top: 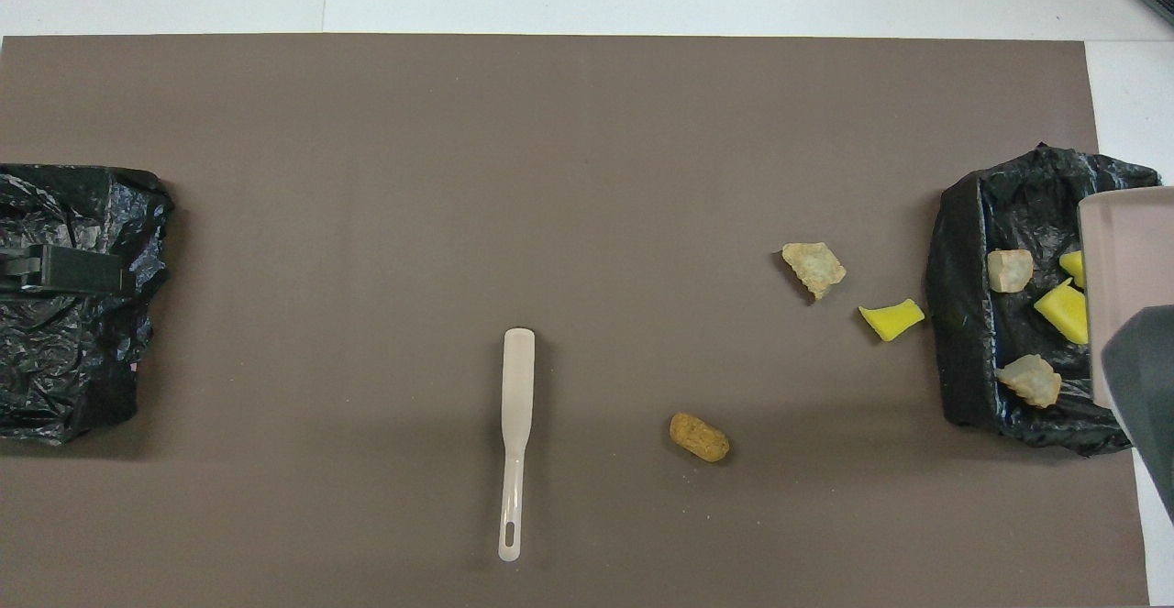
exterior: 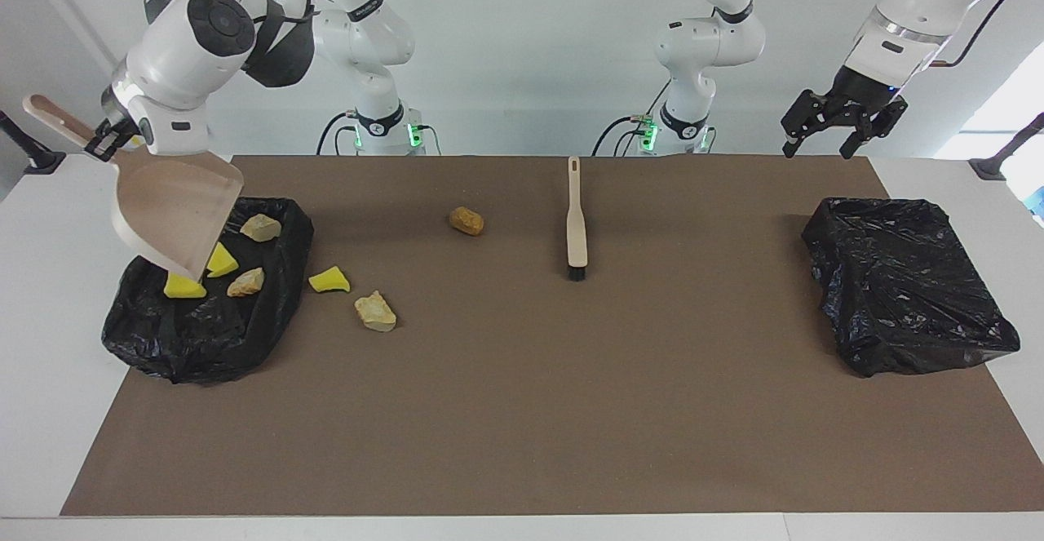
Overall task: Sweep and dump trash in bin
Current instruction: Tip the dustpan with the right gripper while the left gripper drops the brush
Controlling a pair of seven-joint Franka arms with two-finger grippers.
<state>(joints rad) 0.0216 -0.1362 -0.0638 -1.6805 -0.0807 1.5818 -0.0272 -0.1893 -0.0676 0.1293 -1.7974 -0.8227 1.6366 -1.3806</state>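
My right gripper (exterior: 103, 140) is shut on the handle of the beige dustpan (exterior: 173, 210), which hangs tilted, mouth down, over the black-bagged bin (exterior: 269, 312) at the right arm's end. In that bin lie two yellow sponge bits (exterior: 221, 262) and two beige stone chunks (exterior: 260, 227). On the mat beside the bin lie a yellow sponge bit (exterior: 329, 280) and a beige chunk (exterior: 375, 311). A brown lump (exterior: 466, 220) lies nearer the robots. The beige brush (exterior: 577, 223) lies flat mid-table. My left gripper (exterior: 818, 148) is open and empty, raised at the left arm's end.
A second black-bagged bin (exterior: 905, 288) stands at the left arm's end, and the left gripper (top: 92, 270) hangs over it. A brown mat (exterior: 522, 410) covers most of the white table.
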